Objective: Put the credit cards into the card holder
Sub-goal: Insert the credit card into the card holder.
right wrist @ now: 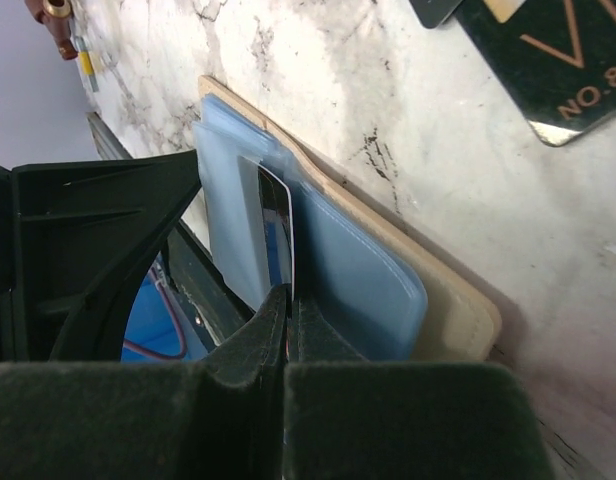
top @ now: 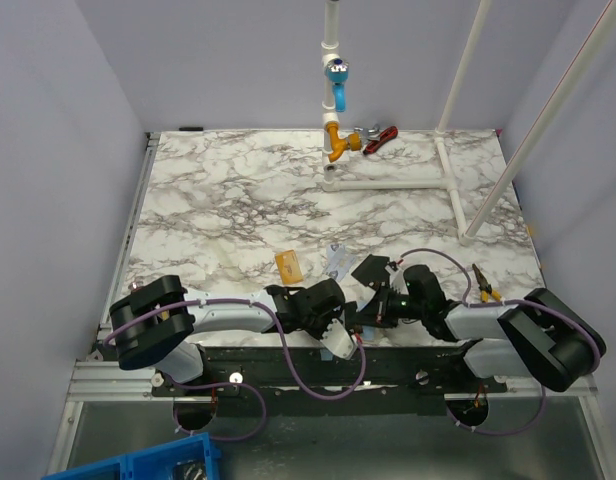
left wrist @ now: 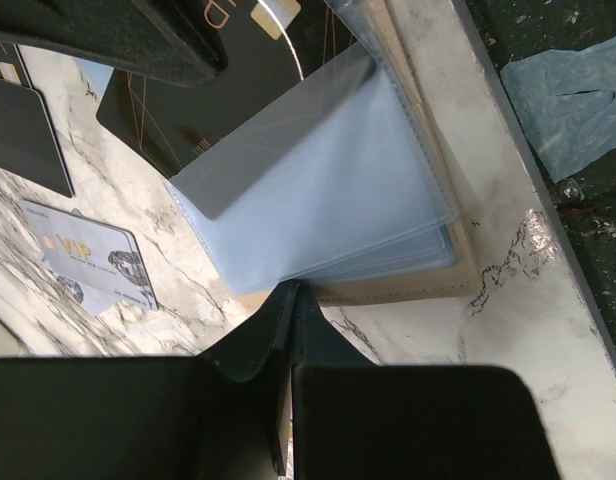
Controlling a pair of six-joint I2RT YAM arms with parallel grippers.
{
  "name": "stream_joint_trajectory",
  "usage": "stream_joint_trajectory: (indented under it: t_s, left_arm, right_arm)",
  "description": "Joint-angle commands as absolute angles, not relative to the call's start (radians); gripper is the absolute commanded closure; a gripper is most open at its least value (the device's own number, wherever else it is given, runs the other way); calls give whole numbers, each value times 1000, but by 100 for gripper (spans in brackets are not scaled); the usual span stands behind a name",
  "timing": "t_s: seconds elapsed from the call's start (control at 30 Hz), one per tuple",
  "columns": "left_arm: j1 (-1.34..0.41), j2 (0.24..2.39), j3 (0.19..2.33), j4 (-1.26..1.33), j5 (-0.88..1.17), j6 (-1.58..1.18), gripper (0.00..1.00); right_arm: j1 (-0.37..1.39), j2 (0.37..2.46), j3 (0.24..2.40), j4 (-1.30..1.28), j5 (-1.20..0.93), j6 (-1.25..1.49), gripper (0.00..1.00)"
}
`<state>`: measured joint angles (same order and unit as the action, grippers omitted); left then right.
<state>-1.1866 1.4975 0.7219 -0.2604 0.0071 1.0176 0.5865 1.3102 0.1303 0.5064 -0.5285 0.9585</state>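
The card holder (left wrist: 438, 285) lies open at the table's front edge, a beige cover with light-blue sleeves (left wrist: 328, 200). My left gripper (left wrist: 293, 292) is shut on the sleeves' near edge. My right gripper (right wrist: 288, 295) is shut on a thin dark credit card (right wrist: 278, 225), seen edge-on between the sleeves of the holder (right wrist: 458, 320). A black card (left wrist: 178, 110) (right wrist: 548, 60) lies flat beside the holder. The pale patterned card (left wrist: 93, 265) (top: 338, 260) and the gold-orange card (top: 288, 264) rest on the marble. From above, both grippers (top: 333, 318) (top: 366, 308) meet over the holder and hide it.
At the back stands a white pipe frame (top: 448, 180) with an orange valve (top: 334, 140) and a blue valve (top: 338, 75), with a red-handled tool (top: 380, 138) beside it. Yellow-handled pliers (top: 485, 285) lie at the right. A blue bin (top: 138, 465) sits below the table.
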Motion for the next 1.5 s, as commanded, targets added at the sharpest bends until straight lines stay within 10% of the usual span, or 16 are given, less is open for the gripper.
stream_joint_trajectory:
  t_s: [0.0,0.9,1.07,1.23,1.47]
  left_arm:
    - [-1192,1523,733,-296,16,997,100]
    - [-1229,1483,732,-380,107,927,100]
    - [-1232,1487,725,-365,92,933,100]
    - [-1220,1482,706,-321,58,949,100]
    - [-1186,1448,720,-309,99,899,100]
  right_arm:
    - [612,1356,131,426,-528,910,99]
    - [635,1397,242,370,-373,938,98]
    - [638,1332,274,228,-353,893,74]
    - [638,1227,336,5,-286,830,28]
    - [639,1210,407,-122,-265,810,25]
